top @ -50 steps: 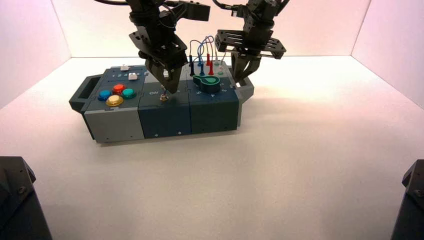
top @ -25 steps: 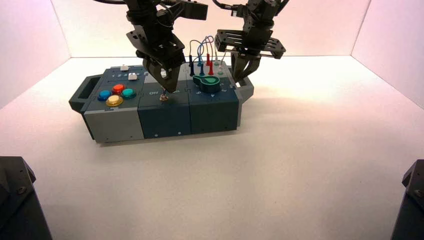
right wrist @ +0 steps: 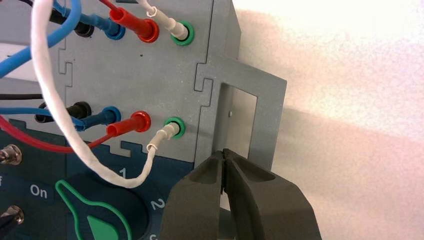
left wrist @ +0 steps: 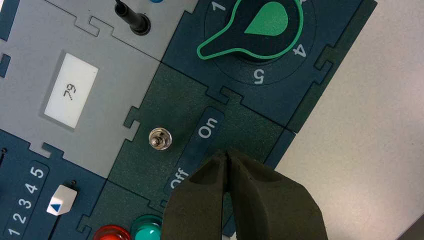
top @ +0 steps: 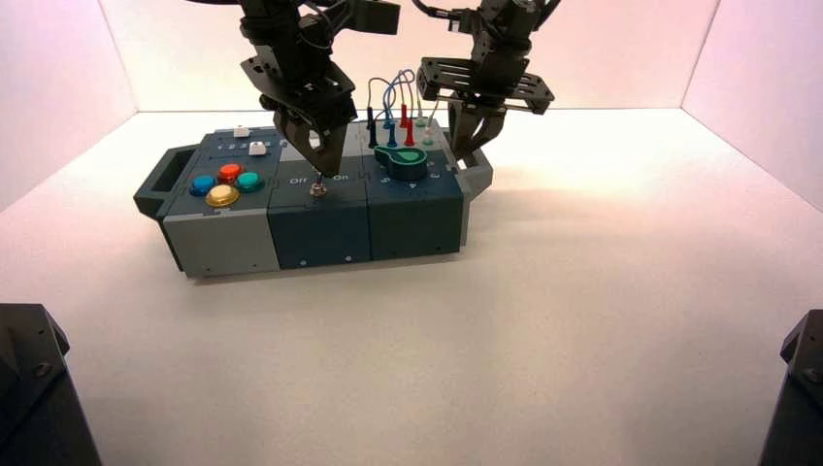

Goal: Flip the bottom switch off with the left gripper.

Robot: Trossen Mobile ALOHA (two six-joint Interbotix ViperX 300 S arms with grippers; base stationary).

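The small metal toggle switch (top: 316, 188) stands on the dark blue middle panel of the box (top: 223, 238), near its front edge. In the left wrist view the switch (left wrist: 160, 139) sits beside a strip lettered "Off" and "On"; I cannot tell which way its lever leans. My left gripper (top: 326, 165) hangs just above and behind the switch, not touching it. Its tips (left wrist: 227, 154) are shut and empty, off the strip, on its front-edge side. My right gripper (top: 468, 155) is shut and empty at the box's right handle (right wrist: 240, 120).
A green-rimmed knob (left wrist: 255, 27) sits next to the switch panel, and a small display (left wrist: 70, 90) reads 79. Coloured buttons (top: 226, 183) and a white slider handle (left wrist: 61, 200) lie on the box's left side. Plugged wires (top: 393, 107) rise at the back.
My left gripper has risen a little and drawn back from the switch, uncovering the "On" lettering. The right arm has not moved.
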